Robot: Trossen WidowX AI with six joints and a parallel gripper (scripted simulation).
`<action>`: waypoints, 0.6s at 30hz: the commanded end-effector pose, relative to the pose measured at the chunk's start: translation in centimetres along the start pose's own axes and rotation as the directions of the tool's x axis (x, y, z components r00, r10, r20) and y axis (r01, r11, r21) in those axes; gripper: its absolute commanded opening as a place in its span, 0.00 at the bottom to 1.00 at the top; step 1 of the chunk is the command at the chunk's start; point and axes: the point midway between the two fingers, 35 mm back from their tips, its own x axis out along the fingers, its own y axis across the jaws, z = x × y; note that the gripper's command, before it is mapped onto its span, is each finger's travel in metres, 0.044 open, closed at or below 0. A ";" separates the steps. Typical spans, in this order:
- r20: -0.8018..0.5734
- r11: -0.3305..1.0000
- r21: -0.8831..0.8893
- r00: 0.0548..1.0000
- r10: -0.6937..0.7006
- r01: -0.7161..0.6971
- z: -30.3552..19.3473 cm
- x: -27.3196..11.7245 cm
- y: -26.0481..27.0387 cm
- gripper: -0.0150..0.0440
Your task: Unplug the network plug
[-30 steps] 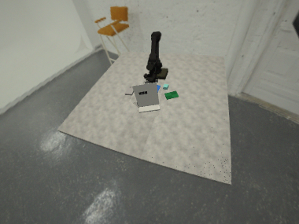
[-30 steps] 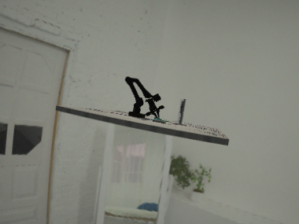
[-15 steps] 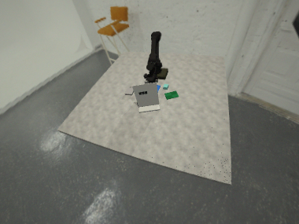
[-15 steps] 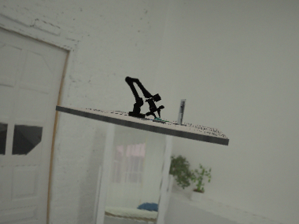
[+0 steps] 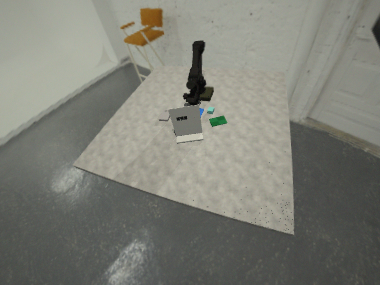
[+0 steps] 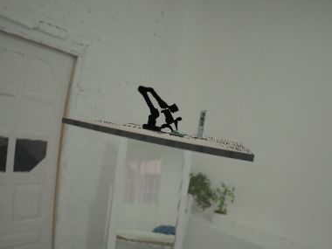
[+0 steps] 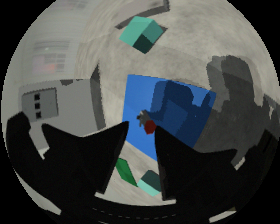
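Wrist view: plug (image 7: 148, 124) out, on or just above the blue square (image 7: 137, 100) (image 5: 201, 112), fingers part-open around it, grip apparently gone. Panel (image 7: 70, 107) (image 5: 187, 121) (image 6: 202, 124) toward nine o'clock. Release in hand; next needs a straight, clean retreat off the desk (image 5: 240, 176) (image 6: 131, 133).

My wrist view bulges at its rim; dark shadows cross the blue square (image 7: 137, 102) toward its far-right corner.
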 end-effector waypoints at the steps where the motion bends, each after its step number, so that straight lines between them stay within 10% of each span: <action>1: 0.004 1.000 0.005 1.000 0.013 -0.013 0.0 -0.4 0.4 0.52; 18: 0.003 1.000 0.003 1.000 0.010 -0.010 0.0 -1.5 0.3 0.52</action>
